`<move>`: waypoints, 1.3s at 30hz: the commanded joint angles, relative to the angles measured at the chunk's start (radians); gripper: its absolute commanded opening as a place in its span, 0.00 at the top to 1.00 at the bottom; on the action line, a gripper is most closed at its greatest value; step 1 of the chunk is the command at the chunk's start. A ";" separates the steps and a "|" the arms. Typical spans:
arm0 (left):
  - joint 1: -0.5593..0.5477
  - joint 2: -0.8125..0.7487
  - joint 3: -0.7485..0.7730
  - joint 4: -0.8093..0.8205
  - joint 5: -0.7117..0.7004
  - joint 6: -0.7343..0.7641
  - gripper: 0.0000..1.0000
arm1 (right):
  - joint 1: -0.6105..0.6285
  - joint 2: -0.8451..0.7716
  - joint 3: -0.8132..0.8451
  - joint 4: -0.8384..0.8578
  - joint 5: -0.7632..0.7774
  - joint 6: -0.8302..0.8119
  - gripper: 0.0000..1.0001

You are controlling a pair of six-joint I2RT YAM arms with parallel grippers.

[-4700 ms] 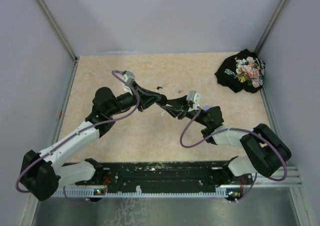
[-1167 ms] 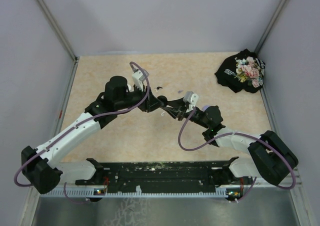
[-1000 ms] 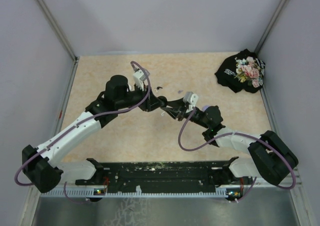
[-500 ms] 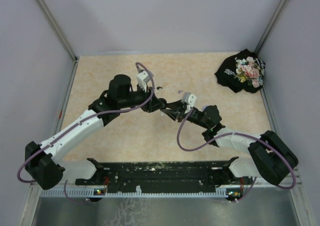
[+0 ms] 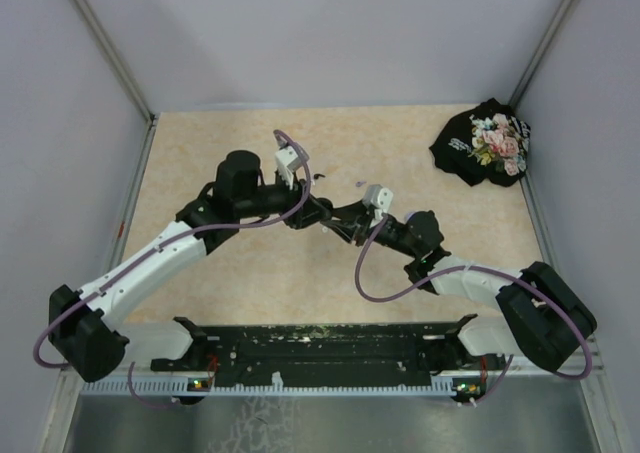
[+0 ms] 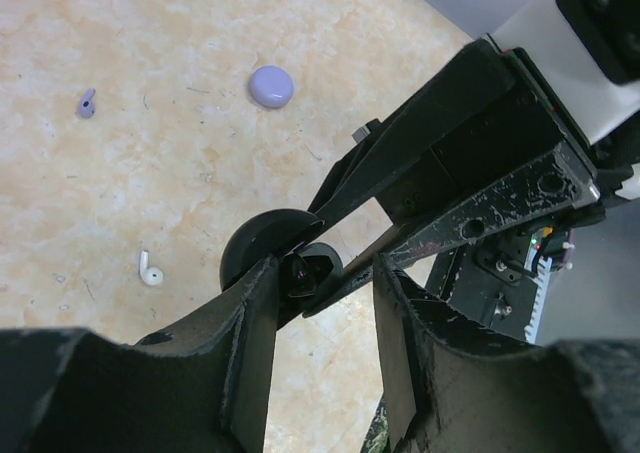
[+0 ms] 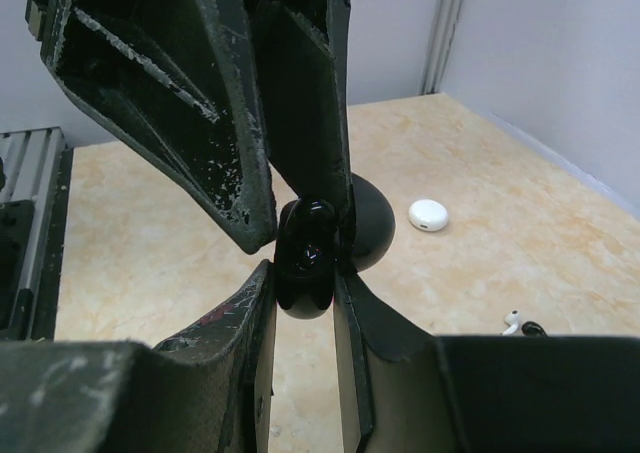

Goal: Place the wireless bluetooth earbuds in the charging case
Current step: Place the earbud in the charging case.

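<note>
Black glossy charging case (image 7: 306, 243) sits pinched in the right tool (image 7: 300, 273).

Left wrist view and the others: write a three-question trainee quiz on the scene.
1. What does the right gripper clamp? A) a glossy black charging case B) a round white case C) a small white earbud
2. True or false: the small purple earbud lies loose on the beige table, apart from the round lavender case.
3. Fill in: the floral-printed black cloth lies at the table's far ____ corner.
Key: 1 A; 2 true; 3 right.
</note>
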 commanded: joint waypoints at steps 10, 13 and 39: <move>-0.018 -0.059 -0.086 0.220 0.210 0.119 0.51 | 0.025 -0.028 0.100 0.130 -0.266 0.134 1.00; -0.016 -0.063 -0.090 0.227 0.218 0.124 0.50 | 0.025 -0.032 0.103 0.132 -0.277 0.145 1.00; -0.015 -0.237 -0.059 0.021 0.012 -0.062 0.35 | 0.023 -0.073 0.073 0.018 -0.005 0.037 1.00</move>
